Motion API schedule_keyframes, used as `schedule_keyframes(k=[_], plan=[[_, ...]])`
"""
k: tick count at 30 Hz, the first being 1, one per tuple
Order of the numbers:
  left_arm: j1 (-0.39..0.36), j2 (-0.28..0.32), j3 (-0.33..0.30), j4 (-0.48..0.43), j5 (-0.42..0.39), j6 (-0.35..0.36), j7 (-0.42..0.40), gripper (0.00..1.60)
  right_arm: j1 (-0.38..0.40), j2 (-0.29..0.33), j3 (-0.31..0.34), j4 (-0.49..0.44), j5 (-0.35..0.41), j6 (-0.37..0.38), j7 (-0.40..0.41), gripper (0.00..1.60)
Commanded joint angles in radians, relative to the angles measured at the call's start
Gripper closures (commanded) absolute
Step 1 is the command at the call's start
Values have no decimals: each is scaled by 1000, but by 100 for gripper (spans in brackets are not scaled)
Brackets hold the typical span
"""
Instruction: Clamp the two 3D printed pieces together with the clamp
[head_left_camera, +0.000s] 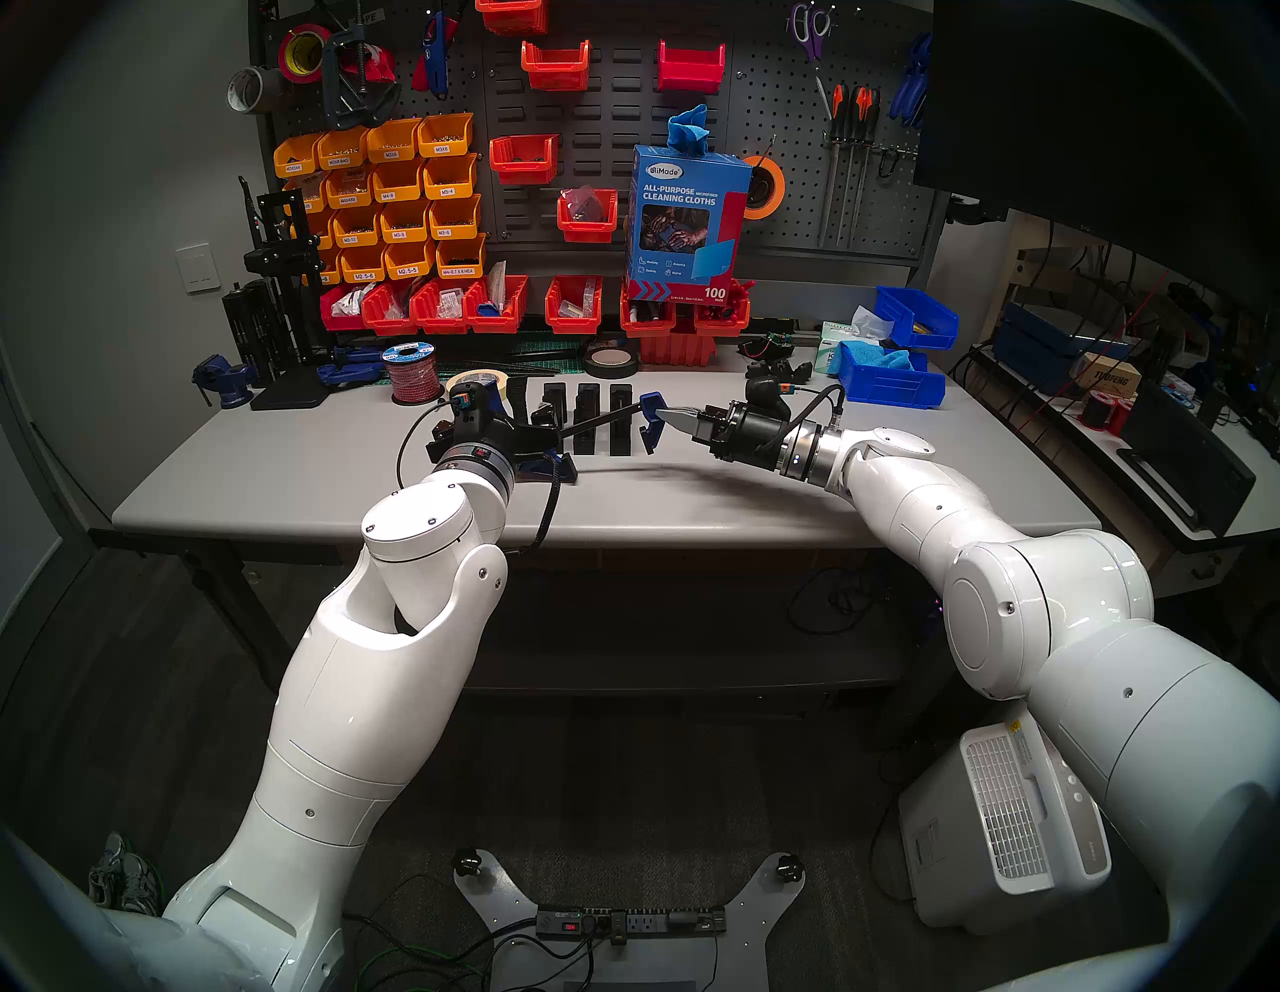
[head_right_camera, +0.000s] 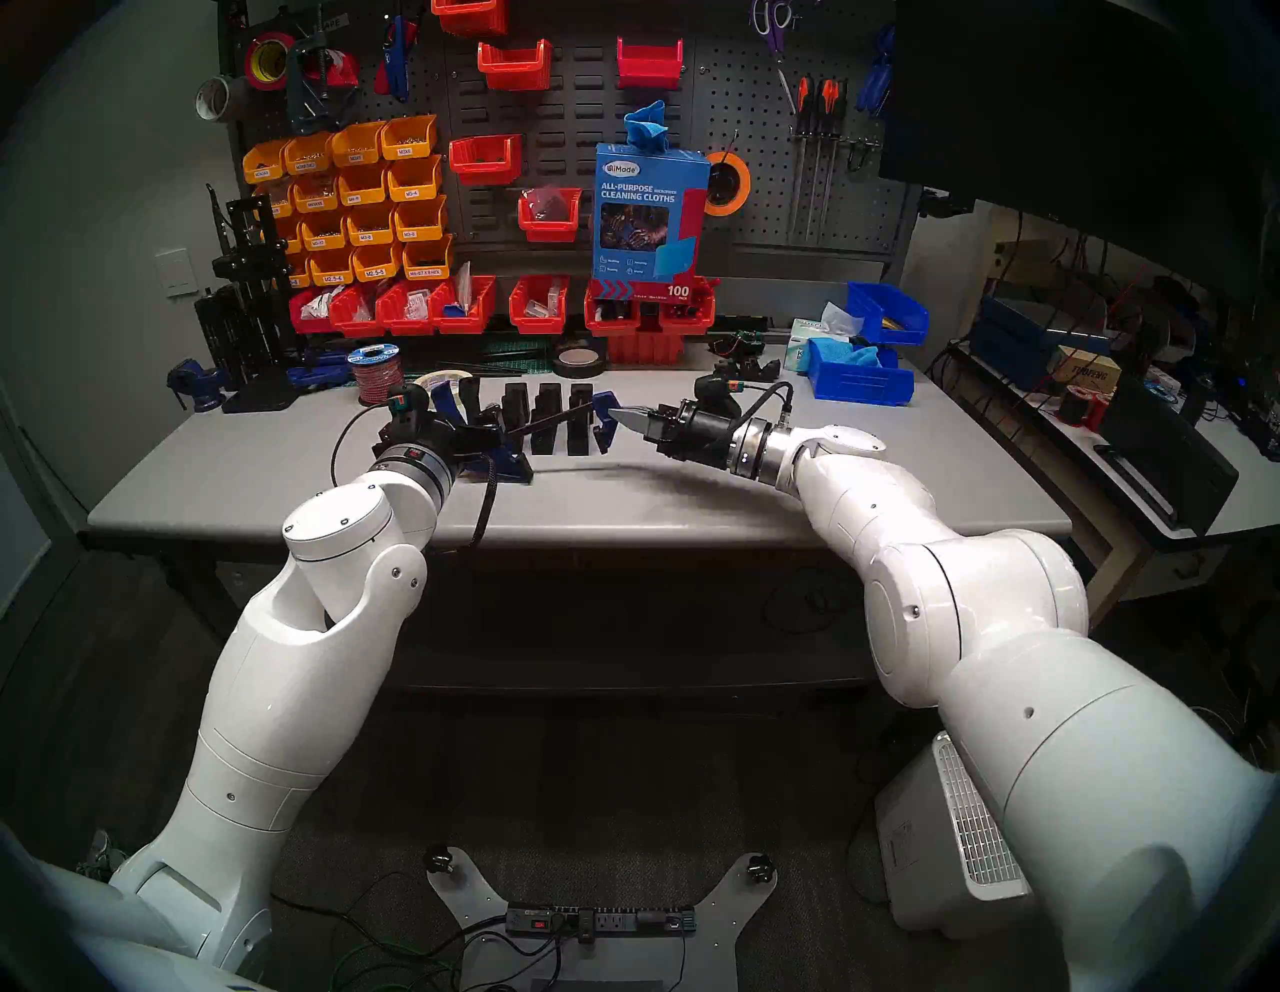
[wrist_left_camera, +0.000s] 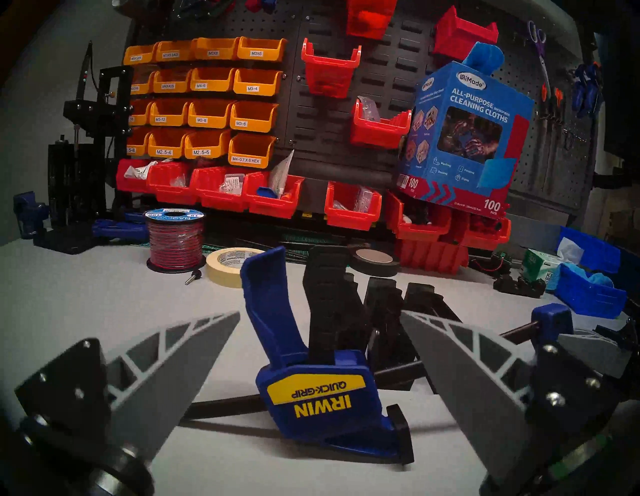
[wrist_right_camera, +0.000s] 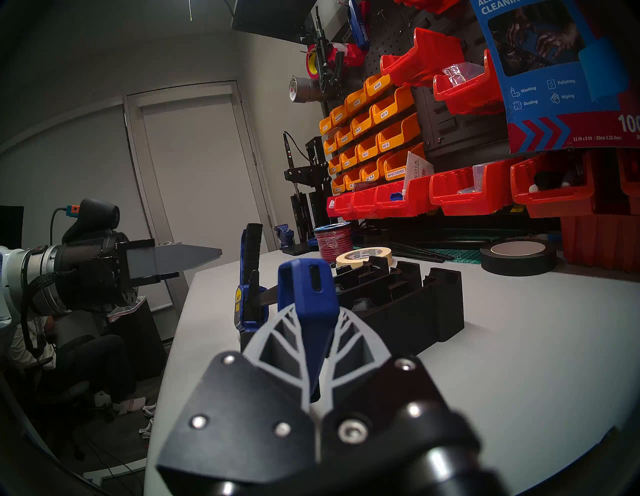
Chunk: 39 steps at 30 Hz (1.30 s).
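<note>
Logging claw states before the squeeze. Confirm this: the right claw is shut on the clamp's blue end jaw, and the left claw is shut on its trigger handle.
Half right. The right claw is shut on the clamp's blue end jaw. The left claw is not shut: the left wrist view shows its fingers spread wide on either side of the trigger handle, gripping nothing.

Blue clamp (wrist_left_camera: 313, 391) tipped upside down, bar spanning black comb pieces (head_left_camera: 589, 415) (side by side) on table.
</note>
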<state>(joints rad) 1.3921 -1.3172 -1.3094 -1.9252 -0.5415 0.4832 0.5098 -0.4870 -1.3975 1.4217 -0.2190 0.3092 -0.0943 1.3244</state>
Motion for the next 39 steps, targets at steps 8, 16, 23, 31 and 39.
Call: schedule_keyframes(k=[8, 16, 23, 31, 39], plan=[[-55, -23, -13, 12, -34, -4, 6, 0, 51, 0, 10, -20, 7, 0, 2, 160], [-51, -3, -18, 16, -65, -12, -44, 0, 52, 0, 11, -18, 6, -1, 2, 160], [-51, 8, -17, 21, -73, -16, -58, 0, 53, 0, 11, -16, 6, -2, 3, 160], [-55, 20, -9, 23, -64, -18, -59, 0, 54, -1, 12, -14, 5, -3, 3, 160], [-60, 20, -9, 32, -55, -17, -57, 0, 55, -1, 13, -12, 4, -4, 4, 160]])
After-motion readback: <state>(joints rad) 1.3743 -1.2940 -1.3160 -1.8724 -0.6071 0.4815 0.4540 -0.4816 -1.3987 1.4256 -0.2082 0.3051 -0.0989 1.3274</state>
